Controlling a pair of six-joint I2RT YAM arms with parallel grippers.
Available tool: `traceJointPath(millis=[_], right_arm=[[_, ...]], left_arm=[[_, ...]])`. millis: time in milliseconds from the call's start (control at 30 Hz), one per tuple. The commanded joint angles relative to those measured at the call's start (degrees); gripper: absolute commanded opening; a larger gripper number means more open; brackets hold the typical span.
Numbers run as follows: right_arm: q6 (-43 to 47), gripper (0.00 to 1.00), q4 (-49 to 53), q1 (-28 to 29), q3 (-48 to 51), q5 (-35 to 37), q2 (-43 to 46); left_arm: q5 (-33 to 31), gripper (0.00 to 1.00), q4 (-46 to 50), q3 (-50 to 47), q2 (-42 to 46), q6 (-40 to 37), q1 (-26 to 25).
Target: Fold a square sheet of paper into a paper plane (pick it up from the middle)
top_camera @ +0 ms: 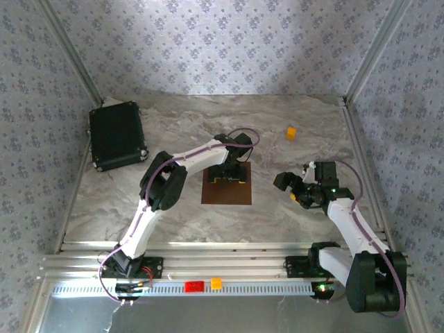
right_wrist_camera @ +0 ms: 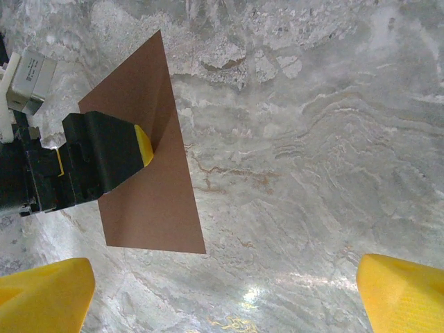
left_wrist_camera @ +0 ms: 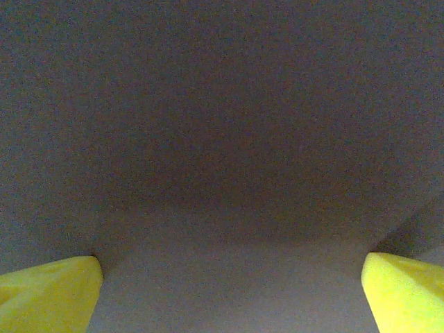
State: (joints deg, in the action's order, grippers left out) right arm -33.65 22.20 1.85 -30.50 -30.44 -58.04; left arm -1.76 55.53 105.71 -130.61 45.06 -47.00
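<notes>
One square sheet of paper (top_camera: 226, 195), left pincer (top_camera: 229, 180) spread over it

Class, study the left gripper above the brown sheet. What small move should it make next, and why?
Probably close the left gripper to pinch the square sheet of paper near its middle. Its jaws stand open, low over the sheet, which lies flat and unfolded on the table. The right gripper hangs open, apart to the right.
</notes>
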Motion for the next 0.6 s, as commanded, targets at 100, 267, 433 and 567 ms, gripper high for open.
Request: traceJointPath(millis=[100, 267, 433, 567], right_arm=[[-0.67, 0.99, 1.18, -0.07, 0.44, 0.67, 0.91], [-0.91, 0.99, 1.15, -0.03, 0.35, 0.68, 1.00], [-1.07, 0.99, 1.20, 0.00, 0.27, 0.88, 1.25], [-1.33, 0.99, 1.35, 0.00, 0.36, 1.14, 1.39]], left_arm=[[2.59, 0.97, 2.15, -2.38, -5.23, -0.56, -0.33], [4.84, 0.97, 0.08, -3.70, -5.00, -0.68, -0.29], [4.22, 0.94, 0.54, -3.51, -4.93, -1.24, -0.29], [4.22, 0.92, 0.62, -3.34, -4.99, -1.52, -0.34]])
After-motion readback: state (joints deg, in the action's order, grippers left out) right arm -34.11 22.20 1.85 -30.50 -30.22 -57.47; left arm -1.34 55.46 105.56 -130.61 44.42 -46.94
